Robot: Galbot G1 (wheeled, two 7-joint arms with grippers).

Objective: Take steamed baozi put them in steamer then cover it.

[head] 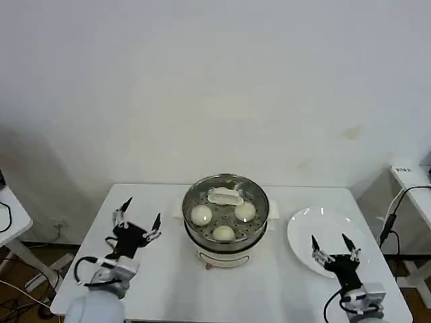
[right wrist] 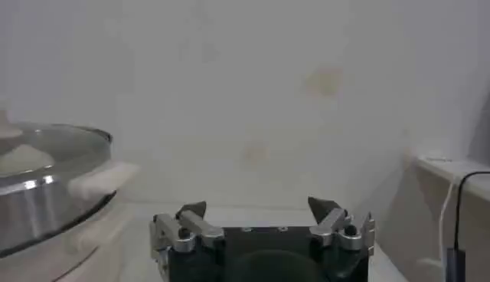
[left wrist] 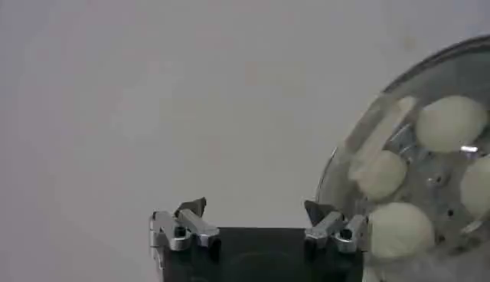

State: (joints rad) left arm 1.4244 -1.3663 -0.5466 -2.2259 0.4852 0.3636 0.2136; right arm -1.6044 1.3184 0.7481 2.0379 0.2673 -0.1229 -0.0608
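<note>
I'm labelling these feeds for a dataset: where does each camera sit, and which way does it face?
Head view: on the robot's head, looking forward and down at the white table, steamer, white plate; left gripper and right gripper both show, open.
Left wrist view: on the left arm, facing over its open gripper toward the glass cover and baozi.
Right wrist view: on the right arm, facing the wall past the steamer.
Shared: all three show the covered steamer.

The steamer (head: 225, 232) stands at the centre of the desk (head: 168, 282). The cover (head: 225, 202) sits on the steamer, with the steamed baozi (head: 201, 214) inside beneath it. A plate (head: 323, 232) lies on the desk right of the steamer. The left gripper (head: 141, 214) is left of the steamer; the right gripper (head: 331, 242) is at the plate's near edge.
</note>
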